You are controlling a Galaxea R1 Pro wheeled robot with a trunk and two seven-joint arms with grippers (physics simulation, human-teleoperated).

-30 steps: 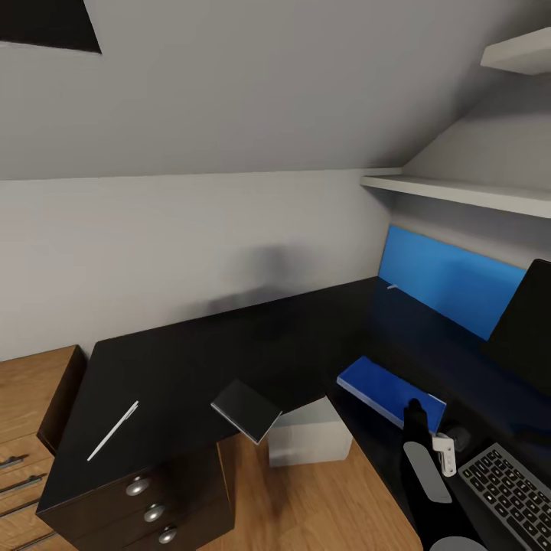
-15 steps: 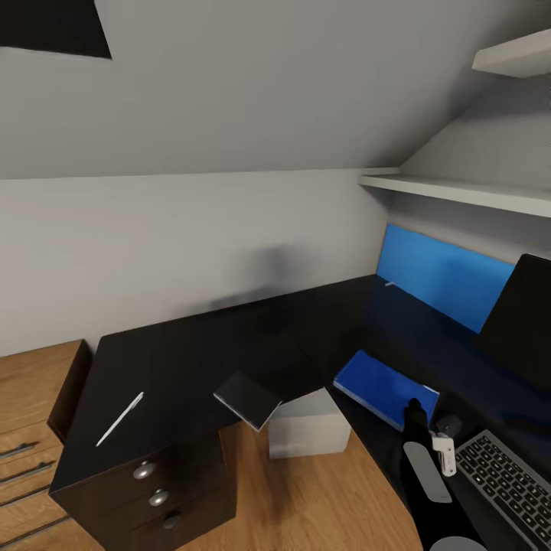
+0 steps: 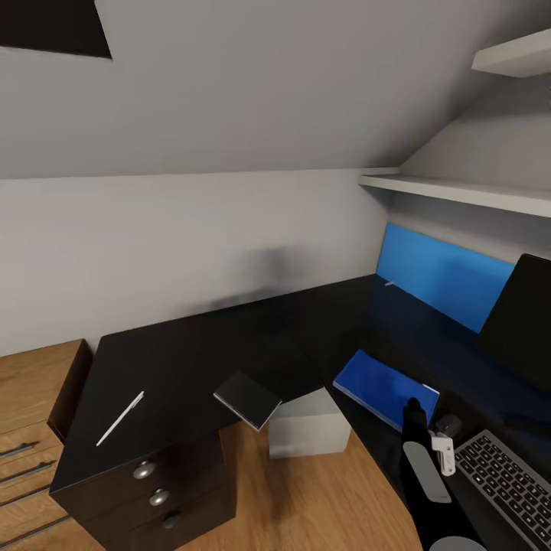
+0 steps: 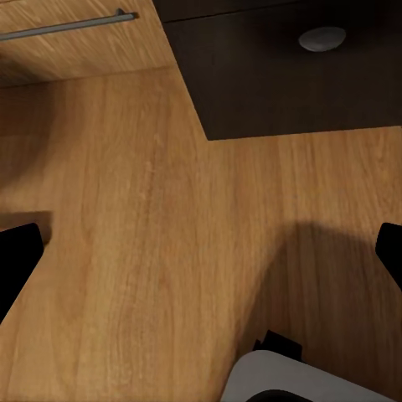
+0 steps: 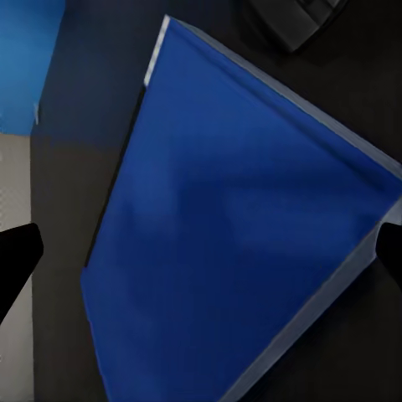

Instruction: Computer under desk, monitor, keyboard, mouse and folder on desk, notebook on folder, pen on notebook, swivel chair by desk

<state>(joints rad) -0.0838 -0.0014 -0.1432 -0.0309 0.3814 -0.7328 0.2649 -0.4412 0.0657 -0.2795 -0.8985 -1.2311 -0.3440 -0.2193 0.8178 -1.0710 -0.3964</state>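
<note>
The blue folder (image 3: 385,385) lies flat on the black desk (image 3: 191,356), just left of the black mouse (image 3: 448,423) and the keyboard (image 3: 506,480). My right gripper (image 3: 414,406) hangs over the folder's near edge. In the right wrist view it is open (image 5: 201,251), with the folder (image 5: 243,251) spread between its fingertips (image 5: 17,251). The dark-grey notebook (image 3: 246,399) overhangs the desk's inner edge, and the pen (image 3: 120,418) lies further left. The grey computer (image 3: 308,434) stands on the floor under the desk. The monitor (image 3: 528,321) is at the right. My left gripper (image 4: 201,251) is open above the floor.
A blue back panel (image 3: 442,277) and a white wall shelf (image 3: 459,191) rise behind the desk. Black drawers with round knobs (image 3: 144,471) sit under its left wing, beside a light-wood chest (image 3: 27,428). In the left wrist view, a drawer knob (image 4: 322,38) and wooden floor (image 4: 167,234) show.
The whole head picture shifted a little a second ago, so the camera moved. Since half a second ago nothing has visibly moved.
</note>
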